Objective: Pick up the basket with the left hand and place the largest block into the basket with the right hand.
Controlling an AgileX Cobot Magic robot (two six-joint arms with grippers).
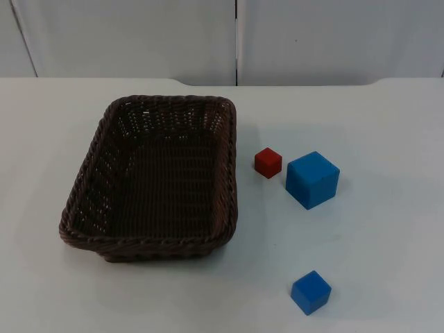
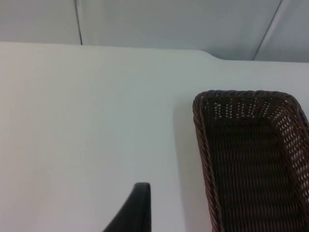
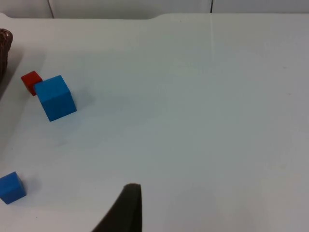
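Observation:
An empty brown wicker basket (image 1: 149, 244) stands on the white table at the left of the middle. To its right sits the largest block, a blue cube (image 1: 312, 179), with a small red cube (image 1: 268, 162) close beside it on the basket side. A smaller blue cube (image 1: 311, 292) lies nearer the front edge. My left gripper (image 2: 137, 212) hangs over bare table beside the basket's rim (image 2: 203, 145), apart from it. My right gripper (image 3: 126, 208) is above bare table, well away from the large blue cube (image 3: 56, 97), the red cube (image 3: 31, 82) and the small blue cube (image 3: 10, 187).
A grey partition wall (image 1: 236, 38) closes off the back of the table. The basket's edge (image 3: 4, 48) lies just beyond the red cube in the right wrist view.

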